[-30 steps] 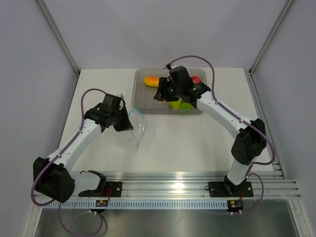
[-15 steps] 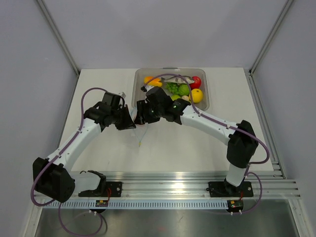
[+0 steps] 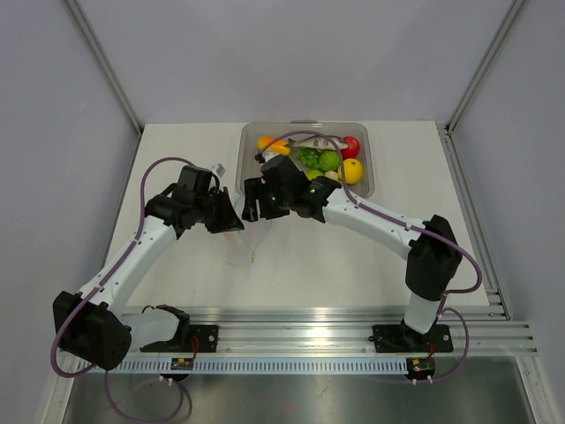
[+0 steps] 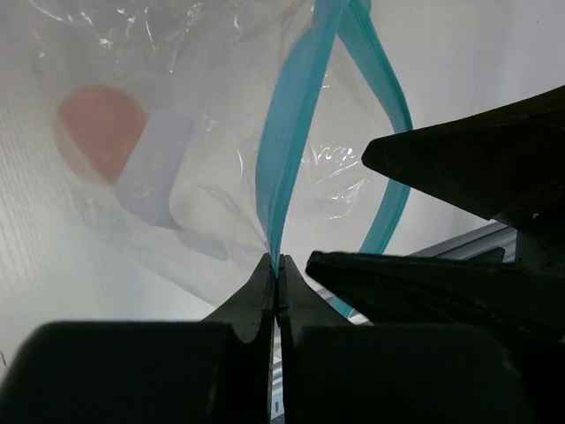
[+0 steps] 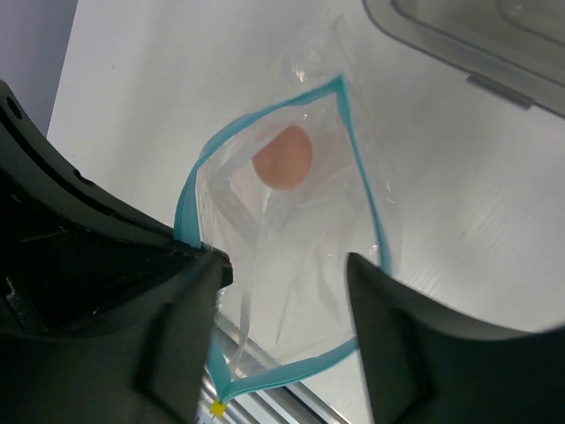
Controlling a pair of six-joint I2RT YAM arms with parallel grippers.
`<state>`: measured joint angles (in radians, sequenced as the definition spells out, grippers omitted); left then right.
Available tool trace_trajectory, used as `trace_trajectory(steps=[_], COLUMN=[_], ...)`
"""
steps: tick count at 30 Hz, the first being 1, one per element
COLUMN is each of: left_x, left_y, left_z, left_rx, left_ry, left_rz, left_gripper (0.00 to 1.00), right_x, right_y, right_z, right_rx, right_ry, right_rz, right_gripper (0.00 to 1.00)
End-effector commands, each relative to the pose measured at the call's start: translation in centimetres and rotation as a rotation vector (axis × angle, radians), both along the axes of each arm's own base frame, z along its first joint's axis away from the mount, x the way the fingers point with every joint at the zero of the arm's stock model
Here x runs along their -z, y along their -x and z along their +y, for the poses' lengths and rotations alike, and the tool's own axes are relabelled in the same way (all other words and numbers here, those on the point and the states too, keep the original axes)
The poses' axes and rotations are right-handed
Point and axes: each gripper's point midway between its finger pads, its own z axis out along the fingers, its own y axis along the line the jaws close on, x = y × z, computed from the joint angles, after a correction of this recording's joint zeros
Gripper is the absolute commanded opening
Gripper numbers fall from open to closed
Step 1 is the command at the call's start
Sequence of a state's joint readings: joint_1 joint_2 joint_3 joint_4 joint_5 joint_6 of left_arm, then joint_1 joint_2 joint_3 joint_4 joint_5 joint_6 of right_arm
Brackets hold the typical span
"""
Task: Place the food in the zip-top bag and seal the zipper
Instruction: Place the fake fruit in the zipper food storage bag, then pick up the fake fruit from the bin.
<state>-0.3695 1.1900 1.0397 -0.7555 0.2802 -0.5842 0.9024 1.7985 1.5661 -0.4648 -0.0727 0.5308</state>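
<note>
The zip-top bag [image 3: 250, 240] hangs between my two grippers, its mouth spread wide. My left gripper [image 4: 276, 269] is shut on one side of the light blue zipper [image 4: 291, 141]. In the right wrist view the zipper [image 5: 364, 168] forms an open loop. A pinkish egg [image 5: 282, 157] lies inside the bag [image 5: 291, 238]. My right gripper [image 5: 287, 265] is open just above the mouth, with nothing between its fingers. More food [image 3: 320, 160], green, yellow, red and orange pieces, sits in the clear tray [image 3: 309, 124] behind.
My left gripper [image 3: 235, 219] and right gripper [image 3: 251, 201] are almost touching over the bag. The right one's dark fingers [image 4: 477, 168] fill the right side of the left wrist view. The tray's corner [image 5: 477, 35] lies just beyond the bag.
My right arm swung from the tray to the bag mouth, then its jaws widened. The left gripper kept its hold on the zipper and shifted slightly.
</note>
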Motion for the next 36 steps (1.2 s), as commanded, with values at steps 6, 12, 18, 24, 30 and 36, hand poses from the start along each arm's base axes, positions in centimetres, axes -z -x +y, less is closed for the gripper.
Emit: trace_trajectory(steps=[6, 12, 18, 24, 30, 36], left_x=[-2.5, -2.3, -2.3, -2.0, -1.7, -1.4], left_y=[-0.9, -1.0, -1.1, -1.0, -0.9, -0.8], left_z=[-1.5, -1.5, -1.3, -1.2, -1.2, -1.2], left_rx=[0.04, 0.04, 0.037, 0.041, 0.048, 0.049], left_ry=[0.092, 0.087, 0.074, 0.068, 0.069, 0.066], left_rz=[-0.075, -0.071, -0.076, -0.075, -0.071, -0.066], left_gripper=[0.0, 0.0, 0.0, 0.0, 0.0, 0.0], right_x=[-5.3, -1.7, 3.4, 8.5, 11.5, 13.1], right_y=[-5.2, -11.5, -15.5, -16.8, -17.4, -17.8], right_z=[-8.6, -18.0, -23.5, -24.3, -23.6, -22.7], right_rx=[0.296, 0.537, 0.663, 0.654, 0.665, 0.659], right_ry=[0.068, 0.172, 0.286, 0.344, 0.278, 0.23], right_rz=[-0.184, -0.124, -0.01, 0.124, 0.206, 0.257], right_gripper=[0.35, 0.35, 0.52, 0.7, 0.81, 0.75])
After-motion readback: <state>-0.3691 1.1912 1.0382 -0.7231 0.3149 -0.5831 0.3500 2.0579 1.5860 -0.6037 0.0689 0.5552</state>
